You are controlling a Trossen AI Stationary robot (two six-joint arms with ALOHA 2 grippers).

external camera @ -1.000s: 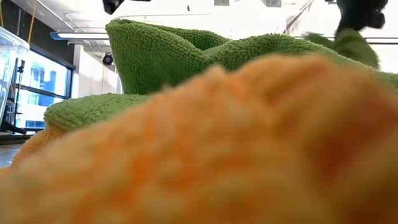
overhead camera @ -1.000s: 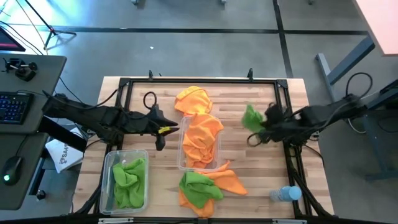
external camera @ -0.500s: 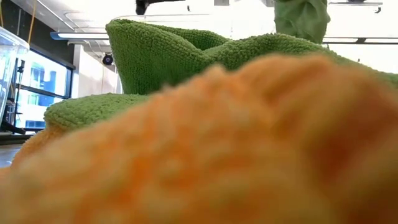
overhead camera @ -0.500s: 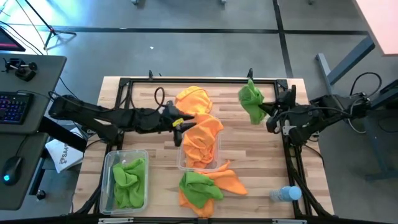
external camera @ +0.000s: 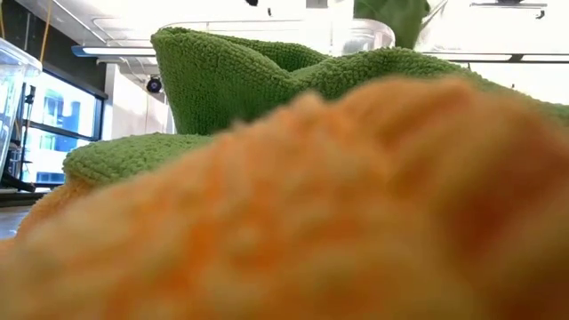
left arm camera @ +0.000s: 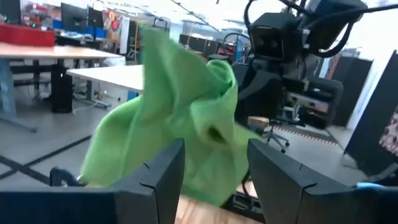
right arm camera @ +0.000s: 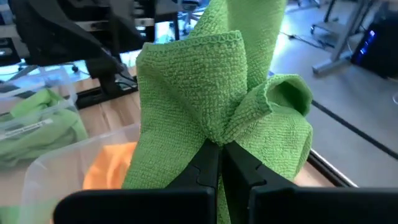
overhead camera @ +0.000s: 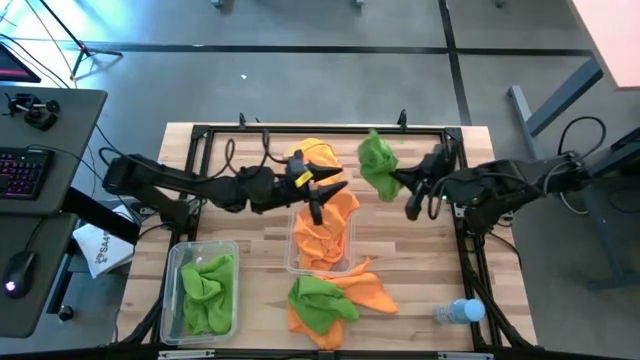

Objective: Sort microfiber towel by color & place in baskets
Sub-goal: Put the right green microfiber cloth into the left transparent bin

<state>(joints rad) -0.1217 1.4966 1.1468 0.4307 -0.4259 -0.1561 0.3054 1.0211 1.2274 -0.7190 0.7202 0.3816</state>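
My right gripper (overhead camera: 404,181) is shut on a bright green towel (overhead camera: 377,164) held in the air over the table's far middle; the right wrist view shows it bunched at the fingertips (right arm camera: 219,163). My left gripper (overhead camera: 320,197) is open above the middle clear basket (overhead camera: 293,262), which holds orange towels (overhead camera: 322,228). In the left wrist view its fingers (left arm camera: 163,171) stand short of the green towel (left arm camera: 180,118), apart from it. The left basket (overhead camera: 172,290) holds green towels (overhead camera: 207,290). Another orange towel (overhead camera: 310,158) lies at the far side. My right gripper pinches a gathered bunch of the green towel (right arm camera: 217,134) between its two fingers, several layers folded together. The fingers come roughly level from the table's right side. The towel is lifted clear of the table and flares out beyond the fingertips.
A heap of green and orange towels (overhead camera: 325,300) lies at the near edge and fills the low view (external camera: 267,178). A water bottle with a blue cap (overhead camera: 458,312) lies at the near right. A black frame (overhead camera: 200,135) rims the table. Bare wood shows at the right middle (overhead camera: 410,250).
My right gripper has raised the held green towel higher and carried it toward the far edge and then the left. My left gripper has travelled right, from beside the left basket to above the middle basket, toward the green towel.
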